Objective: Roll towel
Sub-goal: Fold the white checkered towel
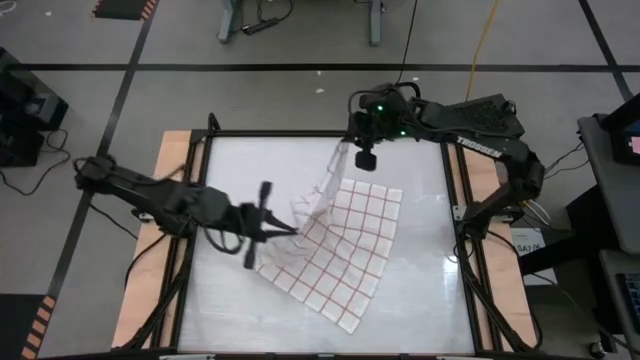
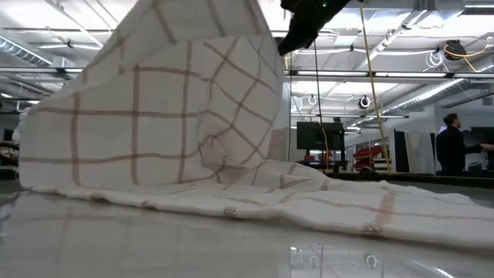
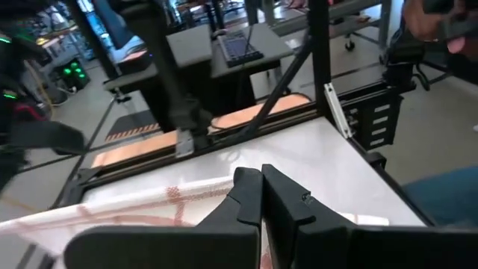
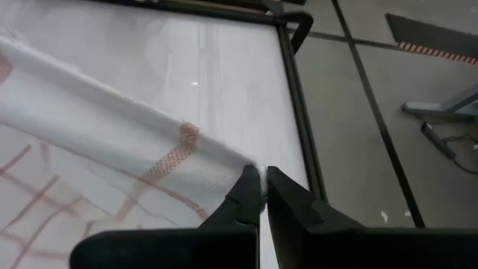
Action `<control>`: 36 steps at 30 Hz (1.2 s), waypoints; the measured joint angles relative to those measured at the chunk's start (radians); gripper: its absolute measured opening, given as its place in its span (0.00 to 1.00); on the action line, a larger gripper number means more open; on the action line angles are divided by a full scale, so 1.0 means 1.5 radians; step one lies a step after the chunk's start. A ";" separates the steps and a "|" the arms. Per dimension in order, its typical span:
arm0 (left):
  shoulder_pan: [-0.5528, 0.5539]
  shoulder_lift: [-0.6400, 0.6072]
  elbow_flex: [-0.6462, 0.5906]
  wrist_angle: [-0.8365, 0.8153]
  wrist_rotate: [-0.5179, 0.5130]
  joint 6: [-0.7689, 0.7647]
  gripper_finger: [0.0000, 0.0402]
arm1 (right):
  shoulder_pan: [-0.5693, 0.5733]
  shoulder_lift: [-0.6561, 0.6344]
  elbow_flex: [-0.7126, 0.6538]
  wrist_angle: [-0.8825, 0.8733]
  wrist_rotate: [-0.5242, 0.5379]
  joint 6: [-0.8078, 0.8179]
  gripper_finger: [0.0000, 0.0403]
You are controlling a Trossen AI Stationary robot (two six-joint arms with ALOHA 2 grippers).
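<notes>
A thin white grid-lined towel [image 1: 340, 240] draped mid-frame on the glossy worktop [image 1: 420, 300], corners clamped by left end effector [image 1: 292, 230] and right end effector [image 1: 352, 146], lifted.

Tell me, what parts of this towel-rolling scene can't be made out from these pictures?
- Low view: the lifted towel fills the left and middle of the frame and hides the table's left side and the left arm.
- Low view: the right pincer is cut off by the top edge.
- High view: the left pincer is too small to show how much cloth it pinches.
- Left wrist view: the towel's rest is cut off below.
</notes>
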 joint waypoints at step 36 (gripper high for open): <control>0.162 0.299 0.001 0.353 0.356 -0.074 0.01 | -0.022 -0.144 -0.051 -0.220 0.102 0.128 0.01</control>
